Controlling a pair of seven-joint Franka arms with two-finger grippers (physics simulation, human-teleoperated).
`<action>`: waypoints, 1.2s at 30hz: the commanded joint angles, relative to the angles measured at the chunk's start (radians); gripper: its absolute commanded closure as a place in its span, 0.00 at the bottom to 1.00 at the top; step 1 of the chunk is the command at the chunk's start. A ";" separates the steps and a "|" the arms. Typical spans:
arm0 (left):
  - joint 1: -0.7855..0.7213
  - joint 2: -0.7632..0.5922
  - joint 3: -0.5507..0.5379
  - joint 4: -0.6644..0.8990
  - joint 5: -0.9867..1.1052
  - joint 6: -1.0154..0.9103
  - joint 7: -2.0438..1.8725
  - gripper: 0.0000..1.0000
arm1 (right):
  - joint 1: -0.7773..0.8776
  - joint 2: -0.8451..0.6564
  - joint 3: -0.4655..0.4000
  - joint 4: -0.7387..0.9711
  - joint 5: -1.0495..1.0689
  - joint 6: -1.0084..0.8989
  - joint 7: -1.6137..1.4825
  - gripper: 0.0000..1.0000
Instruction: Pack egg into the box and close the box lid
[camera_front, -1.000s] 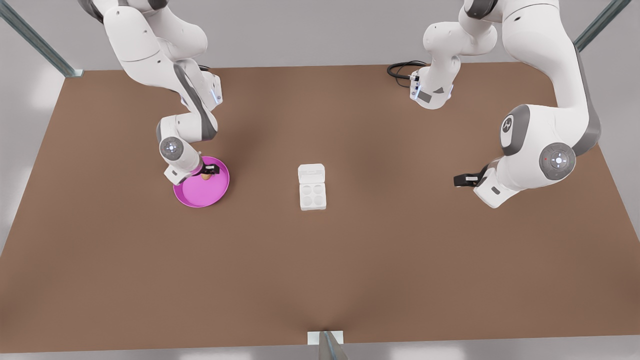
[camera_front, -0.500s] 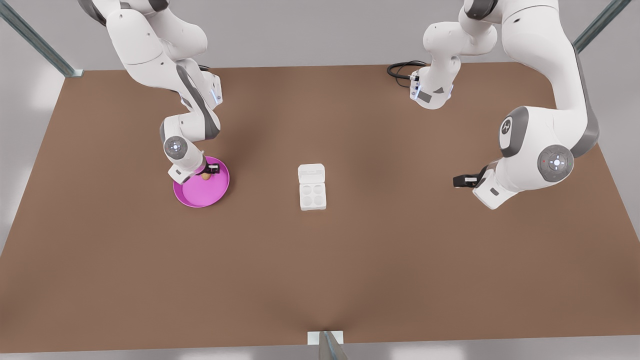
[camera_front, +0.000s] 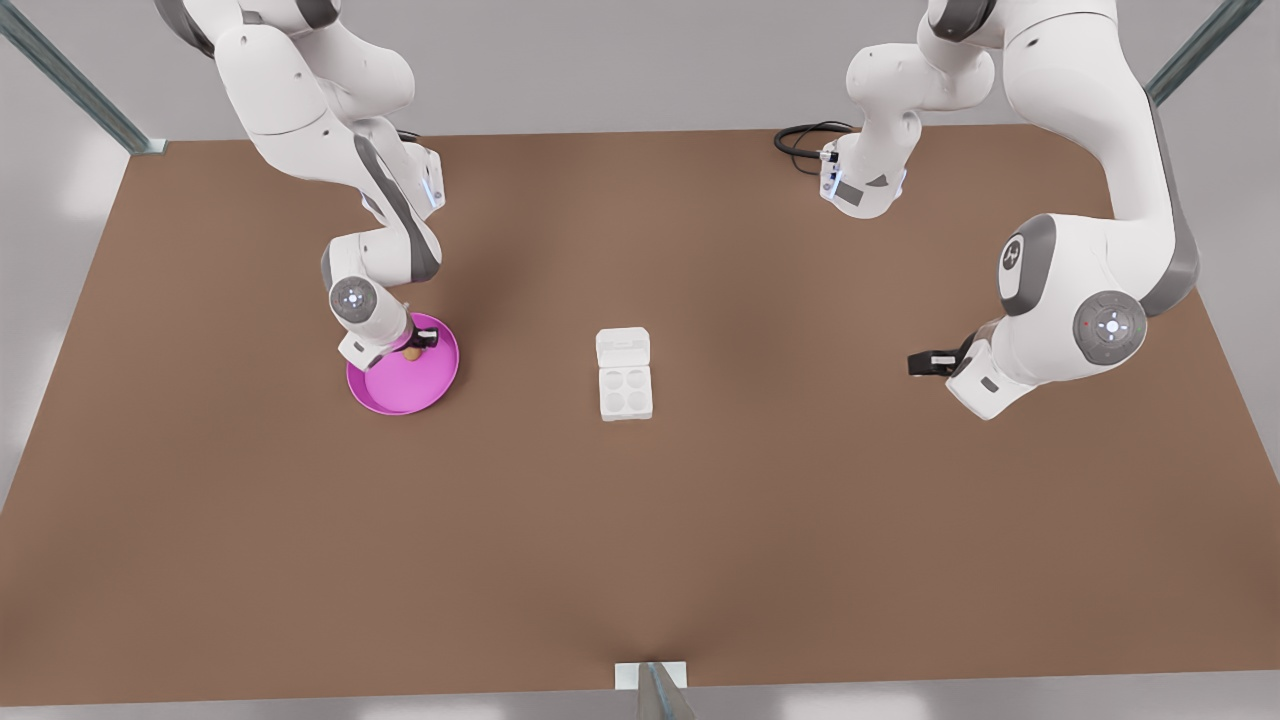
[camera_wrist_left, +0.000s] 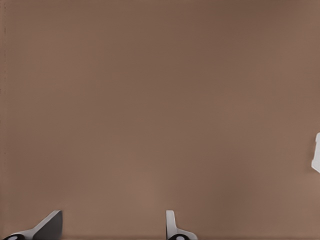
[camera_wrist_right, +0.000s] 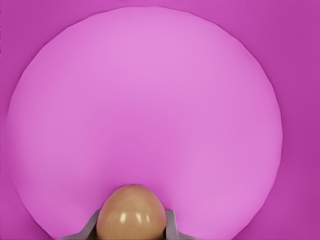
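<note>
The right gripper (camera_front: 418, 346) was down over the pink plate (camera_front: 405, 390), at the front view's left, with its fingers (camera_wrist_right: 171, 226) closed against both sides of the egg (camera_wrist_right: 132, 212). In the right wrist view the tan-brown egg sat between the two fingers, with the plate's flat floor spread out beyond it; whether the egg touched the plate or was raised off it could not be told. In the front view the egg (camera_front: 411, 353) showed as a small brown spot at the gripper's tip, over the far part of the plate.

The box (camera_front: 626, 391) lay well apart from that gripper, toward the middle of the brown table (camera_front: 640, 560), with its four round cups bare. The box lid (camera_front: 623, 349) lay open and flat behind the cups.

The left gripper (camera_front: 930, 362) waited above bare table at the front view's right, well apart from the box, its fingers (camera_wrist_left: 172, 225) spread with nothing between them. A white edge of the box (camera_wrist_left: 316, 155) showed at the border of the left wrist view.
</note>
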 joint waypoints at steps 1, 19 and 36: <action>0.000 0.000 0.000 0.001 0.007 0.000 0.000 0.00 | 0.000 -0.001 0.000 0.001 -0.001 -0.010 -0.032 0.49; 0.000 0.010 0.000 0.011 0.009 0.000 0.000 0.00 | -0.003 -0.047 0.000 0.210 0.144 -0.335 -0.173 0.53; -0.012 0.029 -0.008 0.022 0.006 -0.009 0.000 0.00 | 0.222 0.473 0.075 1.030 0.667 -0.379 -0.237 0.53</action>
